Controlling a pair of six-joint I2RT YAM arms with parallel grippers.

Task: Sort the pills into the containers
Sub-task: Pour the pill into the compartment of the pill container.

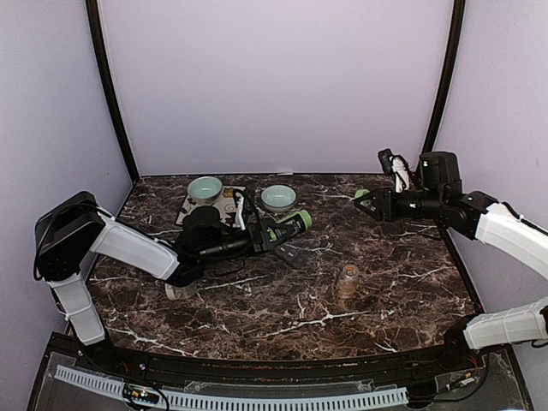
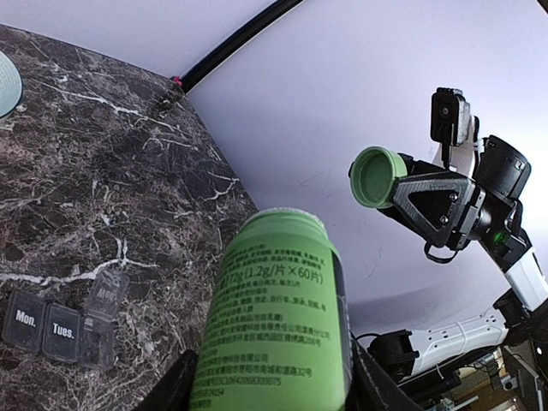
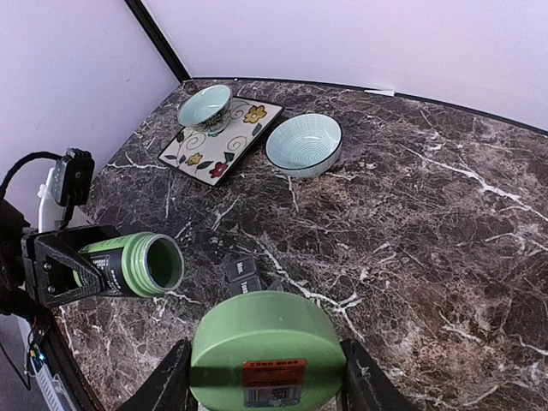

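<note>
My left gripper point(image 1: 271, 234) point(image 2: 274, 381) is shut on a green pill bottle point(image 1: 291, 224) point(image 2: 274, 317), held level above the table with its open mouth point(image 3: 161, 264) pointing right. The bottle's green cap point(image 1: 361, 194) point(image 3: 265, 342) point(image 2: 374, 177) sits clamped in my right gripper point(image 1: 366, 200) point(image 3: 261, 372), raised at the right, apart from the bottle. A clear weekly pill organizer point(image 2: 60, 330) point(image 3: 244, 274) lies on the marble below the bottle, one lid flipped up. No loose pills show.
A small pale bowl point(image 1: 205, 188) point(image 3: 205, 104) sits on a flowered plate point(image 3: 193, 154) at the back left. Beside it stands a striped bowl point(image 1: 278, 198) point(image 3: 303, 144). A small amber bottle point(image 1: 348, 280) stands mid-table, and a clear one point(image 1: 175, 291) lies by my left arm.
</note>
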